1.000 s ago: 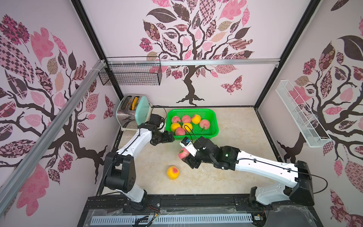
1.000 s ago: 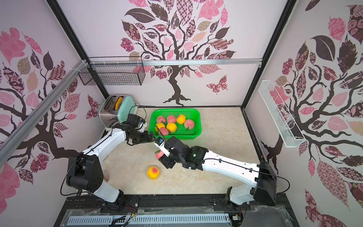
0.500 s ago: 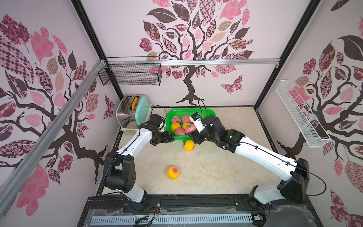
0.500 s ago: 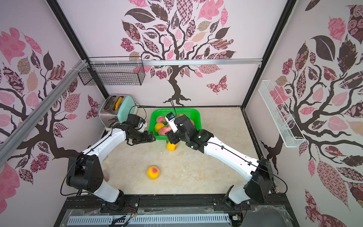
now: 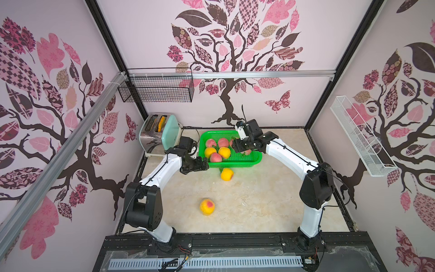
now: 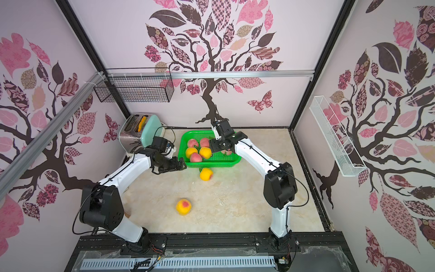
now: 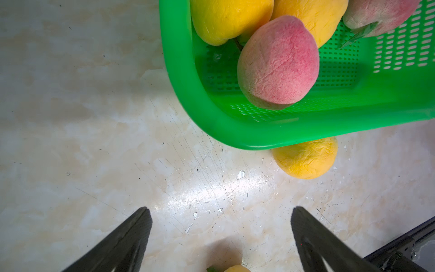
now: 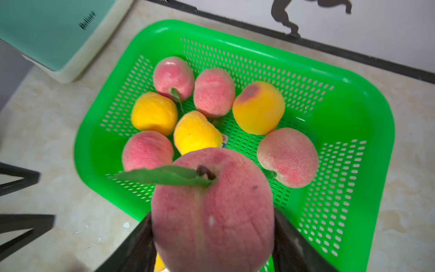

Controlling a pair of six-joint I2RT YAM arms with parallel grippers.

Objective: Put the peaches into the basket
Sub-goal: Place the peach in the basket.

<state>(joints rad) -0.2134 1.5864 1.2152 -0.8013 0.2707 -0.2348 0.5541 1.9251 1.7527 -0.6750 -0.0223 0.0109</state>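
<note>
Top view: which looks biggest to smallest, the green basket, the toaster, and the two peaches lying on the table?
1. Green basket
2. Toaster, somewhat smaller
3. The two loose peaches, one by the basket, one nearer the front: they look about alike, so no ranking.

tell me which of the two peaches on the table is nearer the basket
The yellow peach beside the green basket; the other loose peach, with a red blush, lies far out on the tabletop.
</note>
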